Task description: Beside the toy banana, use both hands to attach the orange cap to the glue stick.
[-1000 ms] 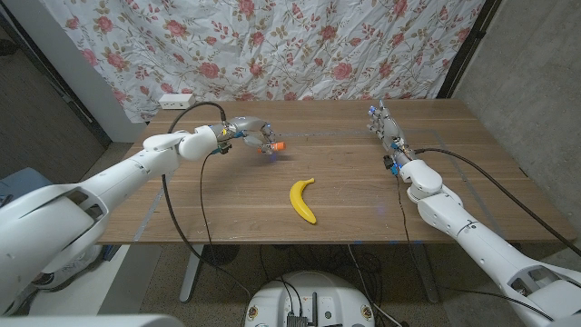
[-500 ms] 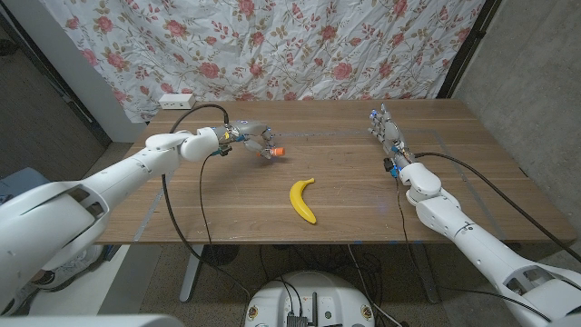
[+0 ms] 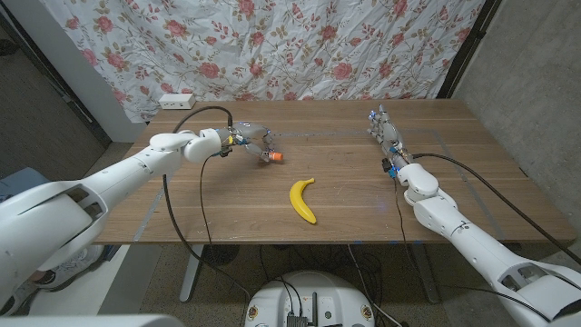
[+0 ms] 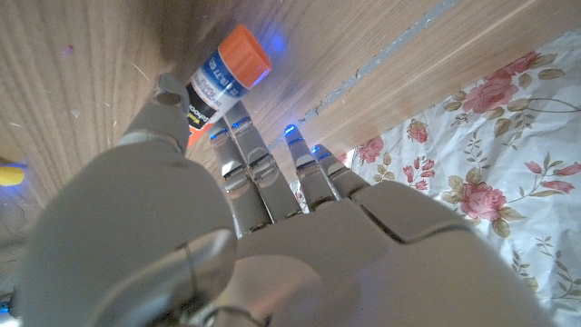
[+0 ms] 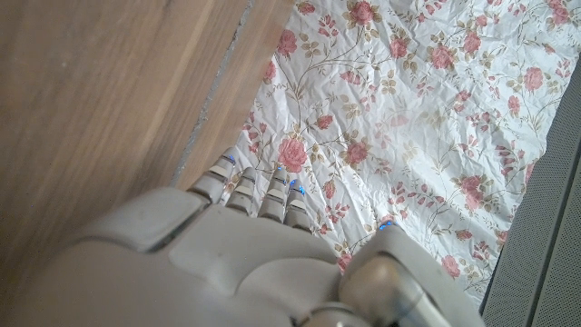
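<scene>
The glue stick point(image 3: 273, 156) is a white-and-blue labelled tube with an orange end. My left hand point(image 3: 251, 138) pinches it by its fingertips just above the table, left of and behind the toy banana point(image 3: 303, 200). In the left wrist view my left hand point(image 4: 272, 236) grips the glue stick point(image 4: 221, 80) with its orange cap end pointing away from the palm, and the banana point(image 4: 7, 173) shows as a yellow sliver at the edge. My right hand point(image 3: 385, 130) stands at the far right of the table, fingers stretched out and holding nothing. In the right wrist view, the right hand point(image 5: 227, 245) points at the cloth.
The wooden table point(image 3: 354, 177) has bare wood around the banana and between the hands. A white power strip point(image 3: 175, 100) lies at the far left corner. A floral cloth point(image 3: 318, 45) hangs behind the table. Black cables point(image 3: 195, 182) trail off both arms.
My left hand has brought the glue stick a little lower and nearer to the banana. The right hand has barely shifted.
</scene>
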Controlling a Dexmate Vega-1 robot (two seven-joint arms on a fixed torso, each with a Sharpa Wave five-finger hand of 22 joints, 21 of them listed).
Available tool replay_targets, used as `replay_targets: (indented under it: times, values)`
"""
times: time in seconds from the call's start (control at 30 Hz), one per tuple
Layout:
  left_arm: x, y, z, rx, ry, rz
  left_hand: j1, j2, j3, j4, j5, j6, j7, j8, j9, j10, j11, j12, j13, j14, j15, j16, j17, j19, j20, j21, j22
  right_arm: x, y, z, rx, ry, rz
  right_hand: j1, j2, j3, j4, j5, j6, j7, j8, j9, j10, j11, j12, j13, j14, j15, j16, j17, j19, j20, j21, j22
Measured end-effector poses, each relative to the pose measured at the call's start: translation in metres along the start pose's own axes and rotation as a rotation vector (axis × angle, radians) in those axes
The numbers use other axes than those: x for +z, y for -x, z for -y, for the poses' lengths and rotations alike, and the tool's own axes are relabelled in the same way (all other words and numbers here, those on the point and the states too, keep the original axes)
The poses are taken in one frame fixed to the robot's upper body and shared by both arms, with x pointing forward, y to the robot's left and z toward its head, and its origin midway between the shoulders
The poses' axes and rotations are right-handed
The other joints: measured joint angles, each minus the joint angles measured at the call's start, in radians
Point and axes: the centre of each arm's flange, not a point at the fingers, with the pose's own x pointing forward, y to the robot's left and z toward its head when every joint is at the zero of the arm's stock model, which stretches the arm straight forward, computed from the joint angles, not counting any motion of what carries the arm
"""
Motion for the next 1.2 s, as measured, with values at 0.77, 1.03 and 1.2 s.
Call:
replay_targets:
  times: [0.77, 1.03, 1.2]
  values:
    - [0.004, 0.001, 0.000, -0.006, -0.108, -0.047, -0.050, -0.029, -0.031, 0.006, -0.001, -0.061, -0.046, 0.007, 0.009, -0.087, -0.001, -0.004, -0.002, -0.039, 0.004, 0.000, 0.000, -0.061, 0.000, 0.000, 0.000, -0.010, -0.003, -0.003, -0.013, -0.024, 0.003, 0.000, 0.000, 0.007, 0.001, 0.004, 0.016, -0.005, 0.000, 0.003, 0.007, -0.007, 0.000, 0.000, 0.004, 0.004, 0.000, 0.000, 0.000, 0.000, 0.000, 0.000]
    - [0.006, 0.004, -0.002, 0.005, -0.132, -0.072, -0.063, -0.076, -0.051, 0.007, 0.000, -0.144, -0.050, 0.000, 0.007, -0.162, 0.000, -0.008, -0.003, -0.070, 0.005, 0.000, 0.000, -0.094, 0.000, 0.000, 0.000, -0.013, -0.003, -0.003, -0.018, -0.028, 0.003, -0.007, 0.007, 0.007, 0.001, 0.004, 0.021, 0.000, 0.007, 0.003, 0.011, -0.003, 0.000, 0.000, 0.009, -0.002, 0.000, 0.000, 0.000, 0.000, 0.000, 0.000]
    - [0.006, 0.006, -0.003, 0.001, -0.141, -0.095, -0.082, -0.095, -0.062, 0.009, 0.000, -0.234, -0.049, -0.004, 0.002, -0.251, 0.000, -0.007, -0.003, -0.106, 0.004, 0.000, 0.000, -0.120, 0.001, 0.000, 0.000, -0.014, -0.002, -0.003, -0.021, -0.031, 0.004, -0.008, 0.008, 0.011, 0.006, 0.004, 0.023, -0.002, 0.007, 0.003, 0.011, -0.003, 0.000, 0.000, 0.009, -0.002, 0.000, 0.000, 0.000, 0.000, 0.000, 0.000]
